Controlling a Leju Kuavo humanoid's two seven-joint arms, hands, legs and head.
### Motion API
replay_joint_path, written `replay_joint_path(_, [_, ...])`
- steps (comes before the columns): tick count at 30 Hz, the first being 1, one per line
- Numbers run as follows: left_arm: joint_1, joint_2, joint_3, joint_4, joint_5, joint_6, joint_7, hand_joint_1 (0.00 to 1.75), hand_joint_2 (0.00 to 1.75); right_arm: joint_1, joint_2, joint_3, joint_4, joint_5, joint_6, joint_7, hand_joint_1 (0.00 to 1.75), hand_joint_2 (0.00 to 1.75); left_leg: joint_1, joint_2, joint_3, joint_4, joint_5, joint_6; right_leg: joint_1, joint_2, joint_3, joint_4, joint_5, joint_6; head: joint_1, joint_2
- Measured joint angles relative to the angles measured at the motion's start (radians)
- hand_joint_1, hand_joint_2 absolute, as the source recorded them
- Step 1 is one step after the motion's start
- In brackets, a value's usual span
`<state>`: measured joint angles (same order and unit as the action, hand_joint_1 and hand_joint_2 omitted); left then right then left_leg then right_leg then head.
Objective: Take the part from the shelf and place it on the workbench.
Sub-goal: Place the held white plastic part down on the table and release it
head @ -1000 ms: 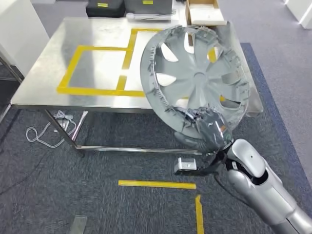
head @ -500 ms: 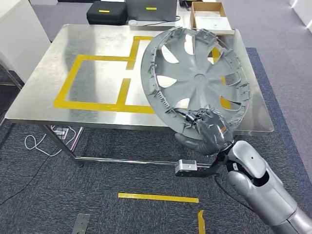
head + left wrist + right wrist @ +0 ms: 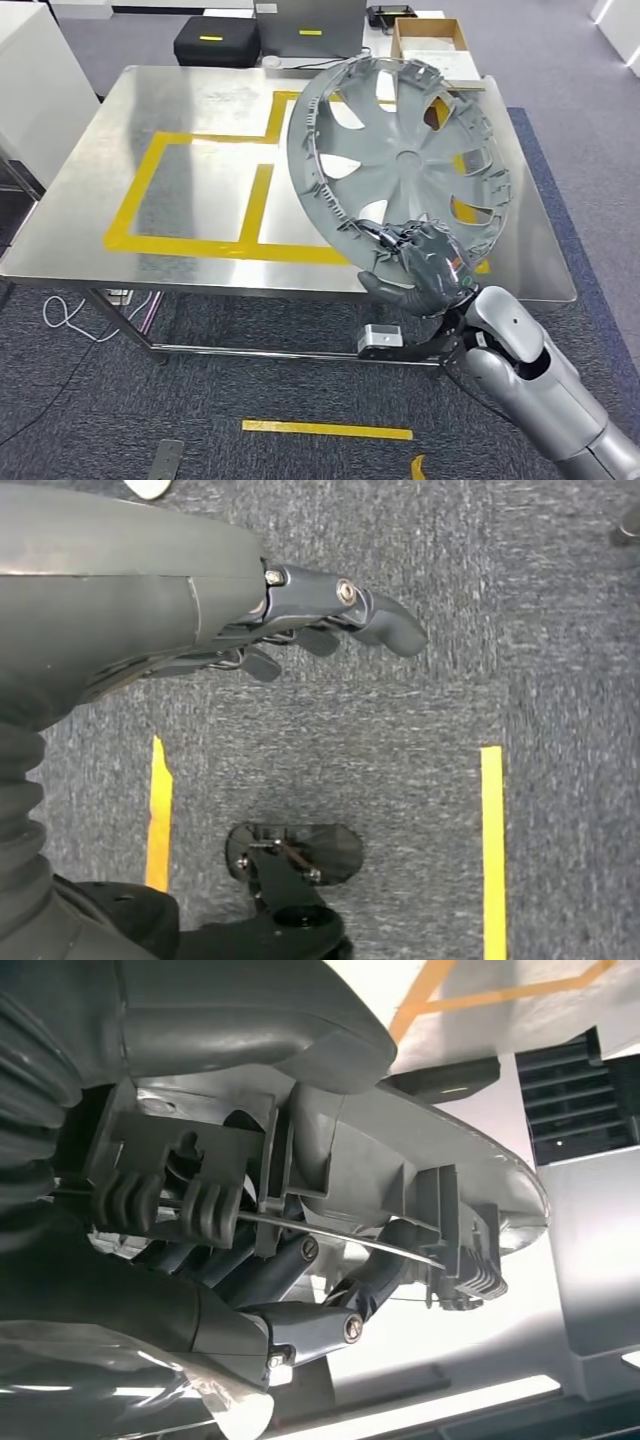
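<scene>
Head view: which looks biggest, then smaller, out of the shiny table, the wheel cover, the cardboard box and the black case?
1. Table
2. Wheel cover, held up nearer the camera by the right hand, so it looks extra big
3. Black case and cardboard box: about alike, the box partly hidden

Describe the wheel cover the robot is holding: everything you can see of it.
The wheel cover is a round grey disc that looks like moulded plastic, with broad spokes around a small centre hub and openings between them. We see its inner face: ribbed clips and a thin wire ring run along the rim. It is tilted, raised above the steel workbench over its yellow tape outlines, not lying on it. The right hand grips its lower rim; nothing else visibly touches it.
</scene>
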<state>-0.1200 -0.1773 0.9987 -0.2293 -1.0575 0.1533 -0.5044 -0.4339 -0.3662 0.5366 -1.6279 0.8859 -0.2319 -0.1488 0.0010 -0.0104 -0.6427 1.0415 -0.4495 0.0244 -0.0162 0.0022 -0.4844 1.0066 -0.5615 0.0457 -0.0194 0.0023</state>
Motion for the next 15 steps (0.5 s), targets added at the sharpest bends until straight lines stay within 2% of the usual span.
replay_joint_path(1, [0.000,0.000,0.000,0.000,0.000,0.000,0.000,0.00,1.75,-0.001,0.000,-0.001,0.000,0.000,0.000,0.000,1.75,1.75,0.002,-0.001,0.011,-0.007,0.001,0.008,-0.001,0.000,-0.001,0.012,0.002,0.005,0.001,0.000])
replay_joint_path(2, [-0.001,0.000,0.000,0.000,0.000,0.000,0.000,0.00,1.75,-0.002,0.000,-0.001,0.000,-0.001,0.000,0.000,1.75,1.75,0.003,-0.001,0.022,-0.011,-0.001,0.014,-0.001,-0.001,-0.019,0.042,0.001,0.007,0.003,0.000])
replay_joint_path(4, [-0.003,-0.001,0.000,0.000,0.000,0.001,0.000,0.00,1.75,-0.003,0.000,-0.002,0.000,0.000,0.002,-0.001,1.75,1.75,0.003,-0.002,0.034,-0.014,-0.006,0.022,-0.002,-0.001,-0.095,0.156,-0.022,0.009,0.008,0.000])
replay_joint_path(6, [-0.003,-0.002,0.000,0.000,-0.001,0.010,0.004,0.00,1.75,-0.002,0.000,0.000,0.001,0.001,0.006,-0.001,1.75,1.75,0.002,-0.004,0.042,-0.014,-0.017,0.026,-0.002,-0.001,-0.188,0.259,-0.073,0.010,0.009,0.000])
replay_joint_path(7, [-0.002,-0.002,0.000,0.000,-0.001,0.020,0.008,0.00,1.75,-0.001,0.000,0.001,0.002,0.001,0.009,-0.001,1.75,1.75,0.000,-0.005,0.050,-0.014,-0.026,0.027,-0.002,-0.001,-0.218,0.271,-0.089,0.010,0.009,0.000])
replay_joint_path(8, [-0.001,-0.003,0.000,0.000,-0.001,0.031,0.011,0.00,1.75,-0.001,0.000,0.003,0.003,0.002,0.011,0.000,1.75,1.75,-0.001,-0.006,0.061,-0.014,-0.035,0.026,-0.001,-0.001,-0.232,0.253,-0.082,0.010,0.009,0.000])
replay_joint_path(9, [-0.001,-0.003,0.000,0.000,-0.001,0.040,0.014,0.00,1.75,0.000,0.000,0.005,0.005,0.002,0.014,0.000,1.75,1.75,-0.003,-0.007,0.073,-0.014,-0.045,0.026,0.000,-0.001,-0.230,0.207,-0.046,0.007,0.009,0.000])
replay_joint_path(11, [-0.003,-0.005,0.000,0.001,-0.001,0.046,0.017,0.00,1.75,0.000,0.000,0.012,0.013,0.003,0.023,0.002,1.75,1.75,-0.006,-0.009,0.093,-0.014,-0.065,0.022,0.007,-0.001,-0.215,0.088,0.070,-0.005,0.009,0.000])
replay_joint_path(12, [-0.004,-0.007,0.000,0.001,-0.002,0.045,0.018,0.00,1.75,0.000,0.001,0.016,0.020,0.005,0.028,0.003,1.75,1.75,-0.008,-0.010,0.097,-0.013,-0.073,0.017,0.011,-0.001,-0.206,0.046,0.111,-0.012,0.009,0.000])
replay_joint_path(13, [-0.005,-0.009,0.000,0.002,-0.003,0.043,0.019,0.00,1.75,0.000,0.002,0.020,0.026,0.008,0.034,0.004,1.75,1.75,-0.008,-0.011,0.099,-0.012,-0.078,0.012,0.014,-0.001,-0.203,0.024,0.136,-0.019,0.010,0.000])
replay_joint_path(15, [-0.007,-0.011,-0.001,0.002,-0.004,0.041,0.021,0.00,1.75,0.000,0.004,0.028,0.038,0.013,0.041,0.005,1.75,1.75,-0.009,-0.012,0.104,-0.010,-0.081,0.002,0.015,-0.001,-0.191,0.016,0.139,-0.028,0.012,0.000])
